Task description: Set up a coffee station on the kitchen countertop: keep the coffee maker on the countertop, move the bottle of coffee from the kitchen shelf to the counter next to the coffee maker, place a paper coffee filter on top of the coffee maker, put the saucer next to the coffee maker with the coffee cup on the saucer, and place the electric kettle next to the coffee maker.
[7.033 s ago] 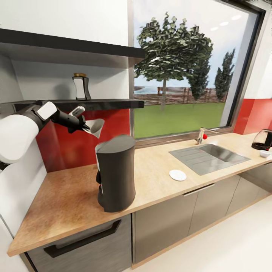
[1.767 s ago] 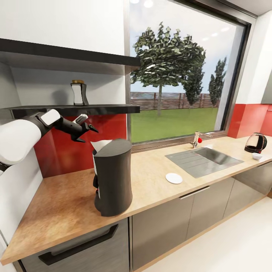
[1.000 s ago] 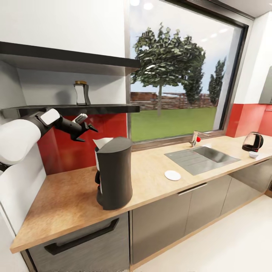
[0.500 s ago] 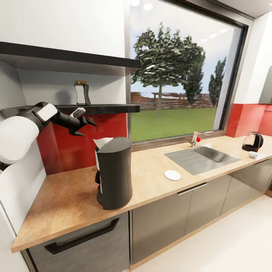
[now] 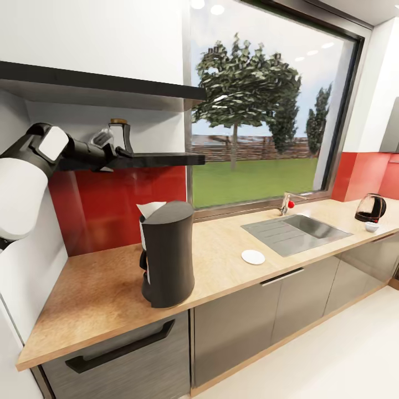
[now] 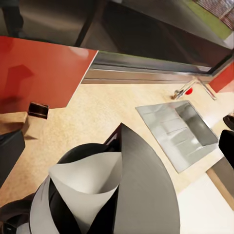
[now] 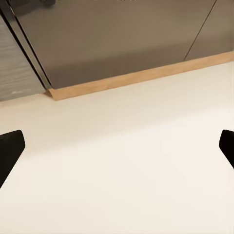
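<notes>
One coffee maker (image 5: 167, 255), one paper coffee filter (image 5: 149, 209), one saucer (image 5: 253, 256), one electric kettle (image 5: 371, 208)

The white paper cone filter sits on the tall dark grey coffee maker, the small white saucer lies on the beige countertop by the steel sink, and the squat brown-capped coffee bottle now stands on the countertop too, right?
Not quite. The squat brown-capped coffee bottle stands on the thin glossy black wall shelf, as the head view shows, with the left gripper beside it. The rest holds: white paper cone filter on the tall dark grey coffee maker, small white saucer on the beige countertop by the steel sink.
</notes>
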Controlling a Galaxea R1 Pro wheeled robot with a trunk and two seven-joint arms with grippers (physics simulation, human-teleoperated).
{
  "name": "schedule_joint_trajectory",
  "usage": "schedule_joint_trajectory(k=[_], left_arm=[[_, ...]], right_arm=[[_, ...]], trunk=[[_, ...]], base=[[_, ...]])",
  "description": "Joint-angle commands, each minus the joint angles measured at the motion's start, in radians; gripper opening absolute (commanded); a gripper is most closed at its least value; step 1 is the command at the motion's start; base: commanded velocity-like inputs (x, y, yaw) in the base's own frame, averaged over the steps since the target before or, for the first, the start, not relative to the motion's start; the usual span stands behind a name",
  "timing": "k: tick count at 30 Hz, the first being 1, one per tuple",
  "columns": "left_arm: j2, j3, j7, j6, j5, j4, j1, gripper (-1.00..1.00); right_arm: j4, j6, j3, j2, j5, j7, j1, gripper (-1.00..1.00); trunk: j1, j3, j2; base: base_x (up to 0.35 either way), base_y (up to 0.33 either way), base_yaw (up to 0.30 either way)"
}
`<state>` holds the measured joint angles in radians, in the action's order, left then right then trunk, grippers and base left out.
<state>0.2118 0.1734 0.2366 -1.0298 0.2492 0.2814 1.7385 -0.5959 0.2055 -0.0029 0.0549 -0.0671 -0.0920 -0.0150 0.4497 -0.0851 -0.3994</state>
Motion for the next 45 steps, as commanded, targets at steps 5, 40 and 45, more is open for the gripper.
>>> schedule_joint_trajectory(k=[5,40,45], left_arm=[[-0.005,0.003,0.004,-0.004,-0.005,0.007,-0.002,1.0],[-0.052,-0.012,-0.003,0.009,-0.02,0.027,-0.075,1.0],[-0.048,-0.013,-0.009,0.012,-0.025,0.13,-0.074,1.0]], right_arm=[[0.003,0.003,0.002,-0.003,-0.006,0.0,0.0,1.0],[0.01,0.003,0.005,-0.007,-0.008,0.0,0.0,1.0],[0.01,0.003,0.004,-0.007,-0.008,0.0,0.0,1.0]], trunk=[[0.0,0.0,-0.001],[0.0,0.0,-0.001],[0.0,0.0,-0.001]], base=[[0.0,0.0,0.0],[-0.06,0.0,0.0],[-0.014,0.0,0.0]])
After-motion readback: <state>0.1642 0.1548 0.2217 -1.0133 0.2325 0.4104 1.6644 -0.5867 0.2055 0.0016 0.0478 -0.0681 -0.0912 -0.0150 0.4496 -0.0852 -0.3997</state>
